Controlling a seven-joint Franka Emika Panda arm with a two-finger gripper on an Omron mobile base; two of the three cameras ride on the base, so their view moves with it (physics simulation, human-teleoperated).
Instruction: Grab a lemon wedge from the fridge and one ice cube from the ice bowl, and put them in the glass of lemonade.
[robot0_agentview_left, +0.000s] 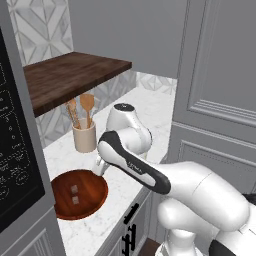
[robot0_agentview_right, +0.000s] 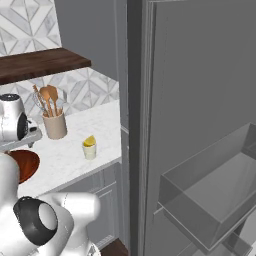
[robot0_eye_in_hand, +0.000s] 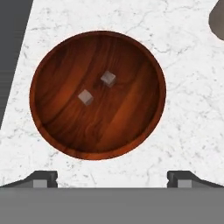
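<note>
The ice bowl (robot0_eye_in_hand: 57, 127), a shallow reddish-brown wooden dish, lies on the white marble counter with two pale ice cubes (robot0_eye_in_hand: 108, 78) (robot0_eye_in_hand: 85, 97) near its middle. My gripper (robot0_eye_in_hand: 112, 179) hangs above the bowl's near rim, open and empty, its fingertips (robot0_eye_in_hand: 43, 178) wide apart. In the left base view the bowl (robot0_agentview_left: 92, 187) sits under my hand. The glass of lemonade (robot0_agentview_right: 90, 151) stands near the counter's front edge with the yellow lemon wedge (robot0_agentview_right: 90, 141) at its top. The fridge (robot0_agentview_right: 200, 90) stands open on the right, its door bins showing.
A beige crock (robot0_agentview_left: 85, 136) with wooden spoons stands behind the bowl. A dark wooden shelf (robot0_agentview_left: 70, 75) hangs over the counter. A black appliance panel (robot0_agentview_left: 12, 150) closes off the left side. Cabinet fronts with black handles (robot0_agentview_left: 131, 227) run below the counter.
</note>
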